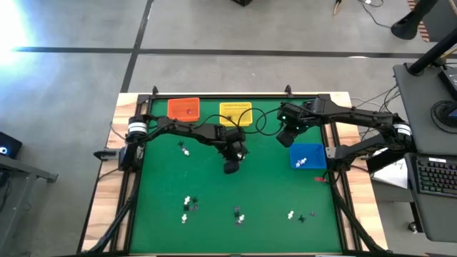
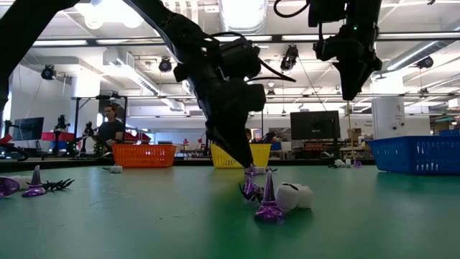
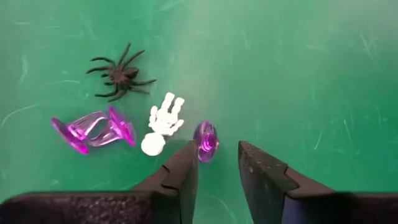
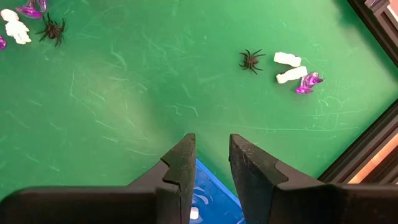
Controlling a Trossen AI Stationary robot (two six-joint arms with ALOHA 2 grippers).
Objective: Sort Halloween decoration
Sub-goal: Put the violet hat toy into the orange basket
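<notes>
Left pincer (image 3: 214, 163) seen parted, empty, beside purple trinket (image 3: 206, 141); skeleton (image 3: 163, 122), spider (image 3: 120, 74) near. Right pincer (image 4: 210, 155) parted, apparently empty, above table beside blue basket (image 1: 308, 155).

A robotics lab in a large open industrial hall.

Two dark arms are mounted over a green-topped counter (image 1: 235, 189) with a wooden rim and black frame, standing on a grey concrete floor (image 1: 78, 78). Beside it, a desk holds a keyboard (image 1: 434, 177) and trailing cables. Across the room run long ceiling lights (image 2: 424, 44), exposed ducting, a dark monitor (image 2: 315, 125), more equipment stands, and a person (image 2: 110, 129) at a far workstation.
</notes>
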